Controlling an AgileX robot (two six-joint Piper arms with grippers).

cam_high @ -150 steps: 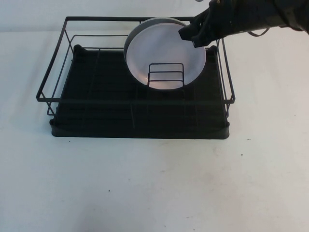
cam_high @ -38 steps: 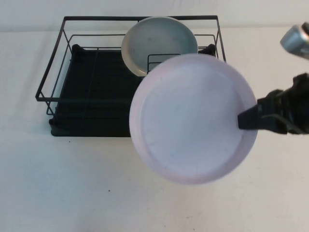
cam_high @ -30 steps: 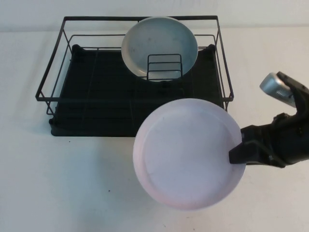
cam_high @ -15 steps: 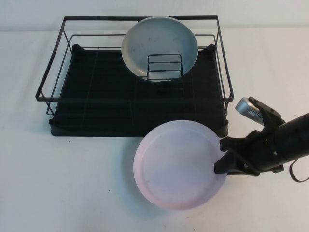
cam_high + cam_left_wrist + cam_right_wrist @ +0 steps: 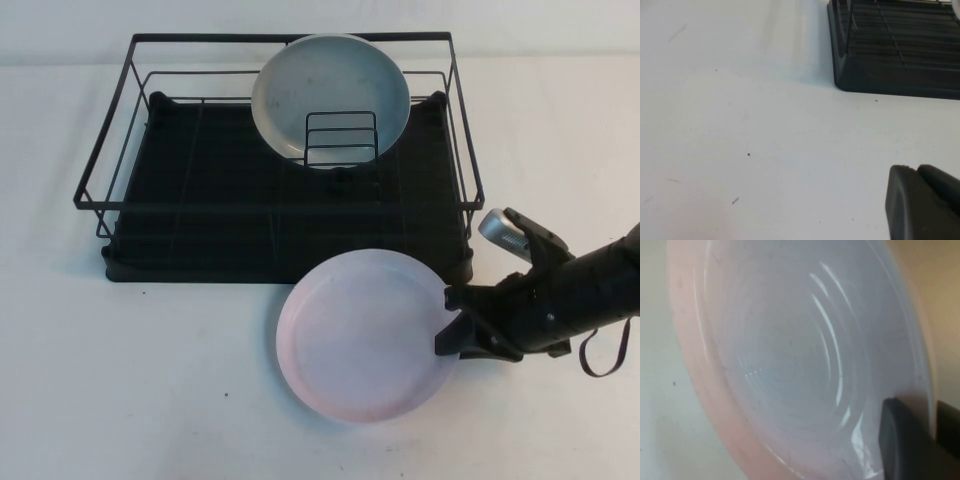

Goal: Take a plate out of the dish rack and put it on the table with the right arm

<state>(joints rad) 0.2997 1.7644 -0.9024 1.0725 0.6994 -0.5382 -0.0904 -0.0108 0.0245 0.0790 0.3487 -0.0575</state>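
The white desk (image 5: 120, 400) spreads wide around my work, with the dish rack (image 5: 200, 200) at its far side holding only a grey-blue plate (image 5: 330, 90) upright against the wire divider (image 5: 341, 138). The pink plate (image 5: 360, 335) is out of the rack and lies low, about flat, just in front of the rack's near right corner; I judge the lift done and only the release and retreat left, though I cannot tell if it fully rests on the desk. My right gripper (image 5: 458, 330) is clamped on the plate's right rim. My left gripper (image 5: 922, 202) hangs over bare desk near the rack's corner, holding nothing; it is fully shut.
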